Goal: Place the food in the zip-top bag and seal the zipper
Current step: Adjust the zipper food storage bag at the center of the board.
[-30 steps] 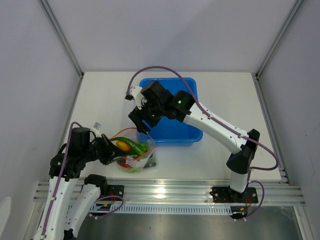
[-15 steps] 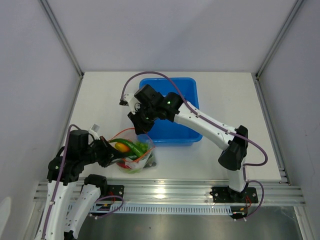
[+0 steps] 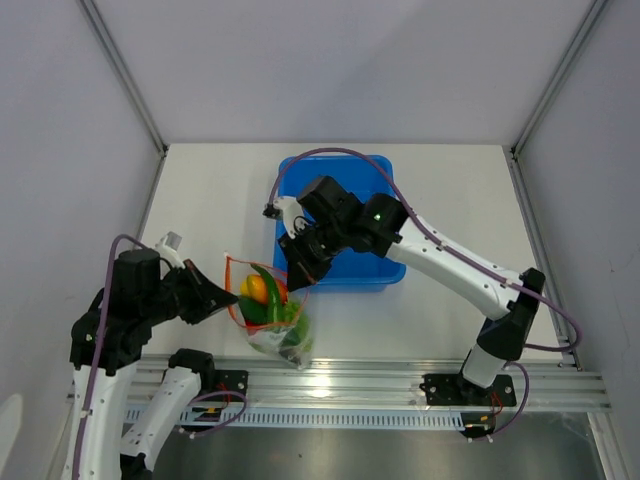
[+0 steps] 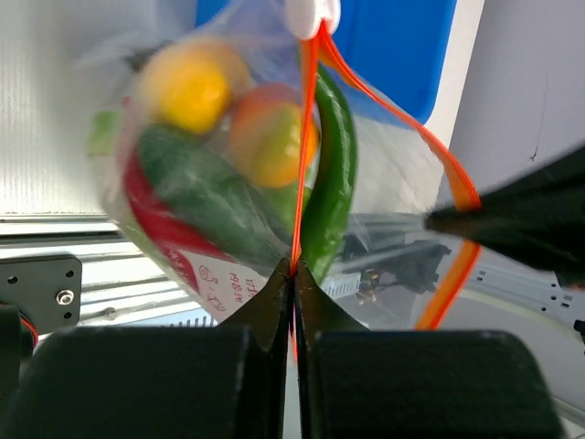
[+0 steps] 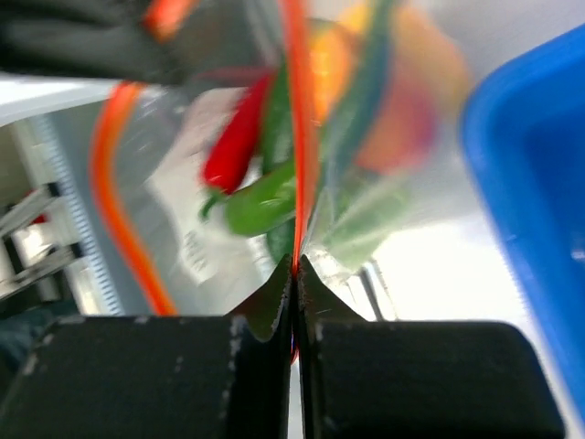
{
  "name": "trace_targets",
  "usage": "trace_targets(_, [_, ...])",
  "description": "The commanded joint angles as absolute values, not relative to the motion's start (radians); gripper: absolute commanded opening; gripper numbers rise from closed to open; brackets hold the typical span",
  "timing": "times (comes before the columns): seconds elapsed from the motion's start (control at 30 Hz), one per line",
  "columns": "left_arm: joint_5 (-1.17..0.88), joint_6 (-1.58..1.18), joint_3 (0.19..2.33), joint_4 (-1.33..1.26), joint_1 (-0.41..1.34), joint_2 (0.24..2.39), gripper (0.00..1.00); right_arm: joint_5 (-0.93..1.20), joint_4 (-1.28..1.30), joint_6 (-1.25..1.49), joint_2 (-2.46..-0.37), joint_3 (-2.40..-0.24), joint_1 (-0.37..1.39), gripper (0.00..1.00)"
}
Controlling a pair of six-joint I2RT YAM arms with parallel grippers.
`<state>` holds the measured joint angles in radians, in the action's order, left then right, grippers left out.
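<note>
The clear zip-top bag [image 3: 270,320] hangs between my two grippers above the table's front edge. Inside it lies the food: a yellow piece [image 4: 187,87], an orange piece [image 4: 270,142], a long green pepper [image 4: 331,183] and a red chili [image 4: 151,215]. My left gripper [image 3: 224,298] is shut on the orange-red zipper [image 4: 306,155] at the bag's left end [image 4: 294,270]. My right gripper [image 3: 298,272] is shut on the same strip [image 5: 300,137] at its right end [image 5: 295,265]. A white slider [image 4: 311,14] sits at the far end of the strip. The mouth gapes between the two strips.
The blue bin [image 3: 380,180] stands just behind the bag, under the right arm. An aluminium rail [image 3: 400,385] runs along the near table edge below the bag. White walls close in the left, back and right sides.
The right gripper came across from over the bin and closed on the zipper. The bag left the table and now hangs upright between both grippers. The left arm pulled back leftward.
</note>
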<state>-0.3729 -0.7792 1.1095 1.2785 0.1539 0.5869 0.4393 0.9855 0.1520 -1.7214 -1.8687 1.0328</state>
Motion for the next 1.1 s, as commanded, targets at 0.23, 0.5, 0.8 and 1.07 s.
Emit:
trace_targets(0.23, [-0.549,-0.721,1.072,1.066,0.242,0.683,0.01,0.618,0.956,0.343,-1.554,-1.735,1.129,0.00])
trace_targets(0.5, [-0.477,-0.767,0.947,0.824,0.445,0.749,0.01,0.624,0.654,0.456,-1.443,-1.456,1.141,0.00])
trace_targets(0.8, [-0.410,-0.749,0.790,0.763,0.457,0.680,0.01,0.543,0.445,0.462,-1.469,-1.361,1.177,0.15])
trace_targets(1.07, [-0.451,-0.726,0.736,0.637,0.457,0.687,0.00,0.435,0.452,0.367,-1.493,-1.399,1.178,0.61])
